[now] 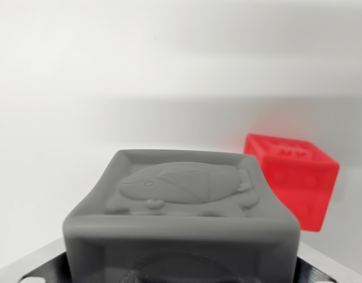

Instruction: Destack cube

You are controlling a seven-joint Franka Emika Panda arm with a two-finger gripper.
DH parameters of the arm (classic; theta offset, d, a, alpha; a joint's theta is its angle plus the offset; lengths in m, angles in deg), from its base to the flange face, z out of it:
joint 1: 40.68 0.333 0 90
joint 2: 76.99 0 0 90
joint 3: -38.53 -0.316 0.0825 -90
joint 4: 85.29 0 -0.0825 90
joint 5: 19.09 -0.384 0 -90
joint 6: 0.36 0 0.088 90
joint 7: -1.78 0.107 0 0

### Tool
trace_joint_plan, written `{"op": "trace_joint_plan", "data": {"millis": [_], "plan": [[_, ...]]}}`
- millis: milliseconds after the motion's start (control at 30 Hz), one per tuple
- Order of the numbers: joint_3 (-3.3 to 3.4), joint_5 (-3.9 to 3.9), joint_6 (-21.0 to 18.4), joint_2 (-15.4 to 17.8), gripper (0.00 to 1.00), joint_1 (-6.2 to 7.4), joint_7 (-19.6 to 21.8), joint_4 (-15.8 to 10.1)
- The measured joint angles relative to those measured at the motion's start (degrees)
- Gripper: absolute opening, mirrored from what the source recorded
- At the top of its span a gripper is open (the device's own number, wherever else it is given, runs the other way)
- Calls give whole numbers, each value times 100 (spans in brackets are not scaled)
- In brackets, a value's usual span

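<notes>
Grey cube (184,218) fills the wrist view's lower centre, apparently held close beneath the camera, though the jaws are hidden, so their state cannot be told. Red cube (293,180) sits apart, beyond and rightward. Judged: destacking done; setting down remains.

Bright even light, soft grey shadow band, red cube (293,180) blurred
</notes>
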Motion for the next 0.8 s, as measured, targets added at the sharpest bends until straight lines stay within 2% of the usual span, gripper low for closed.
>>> {"op": "trace_joint_plan", "data": {"millis": [800], "plan": [[-265,-36,26,-350,0,330,197,318]]}}
